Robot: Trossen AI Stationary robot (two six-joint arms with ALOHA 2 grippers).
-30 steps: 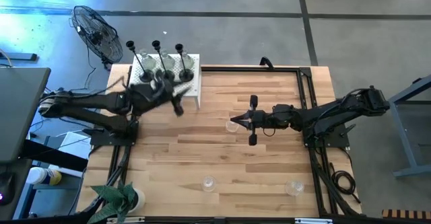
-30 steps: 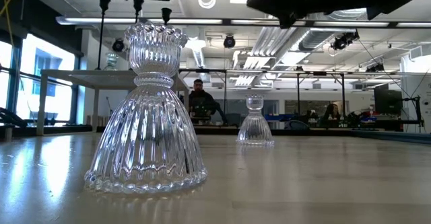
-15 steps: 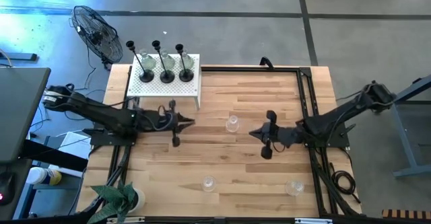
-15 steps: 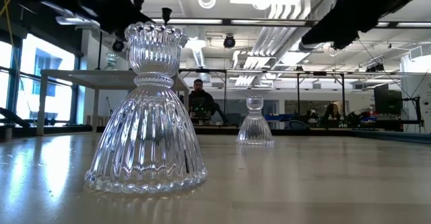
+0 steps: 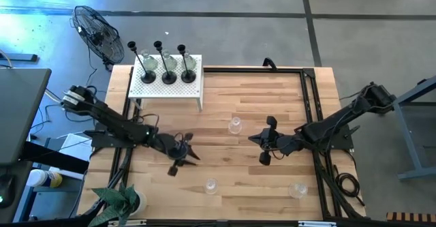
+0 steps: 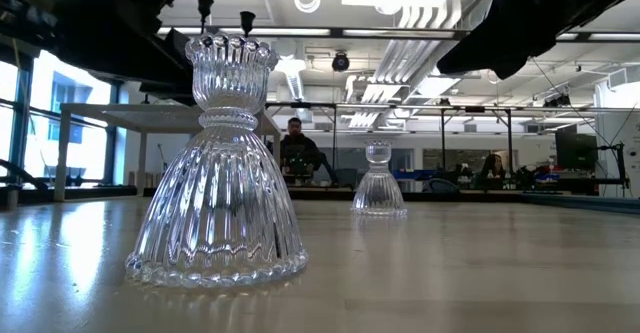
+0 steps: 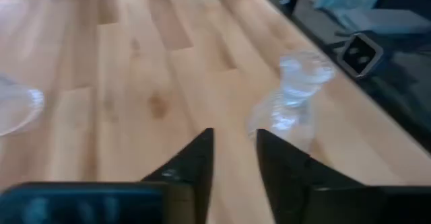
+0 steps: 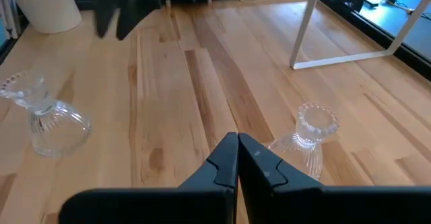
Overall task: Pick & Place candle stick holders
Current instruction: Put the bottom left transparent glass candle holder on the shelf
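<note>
Three black candle stick holders (image 5: 167, 76) stand on their round bases on the white perforated stand (image 5: 167, 89) at the far left, with clear-glass ones (image 5: 169, 64) behind them. Three more clear-glass holders stand on their wide feet on the table: one mid-table (image 5: 236, 125), one near the front edge (image 5: 211, 185), one at the front right (image 5: 298, 189). My left gripper (image 5: 191, 153) is open and empty above the table, left of middle; the front glass holder (image 7: 295, 99) lies ahead of its fingers. My right gripper (image 5: 253, 140) is shut and empty, right of the mid-table holder (image 8: 311, 138).
A black wire fan (image 5: 95, 29) stands off the far left corner. A potted plant (image 5: 122, 200) sits at the near left corner. A black frame (image 5: 310, 97) runs along the table's far and right edges. Bare wood lies between the two grippers.
My left gripper has gone from the white stand toward the table's near edge and a little right, dropping lower. My right gripper has drawn back from the mid-table glass holder toward the right and near edge. The glass holder stays upright where it was.
</note>
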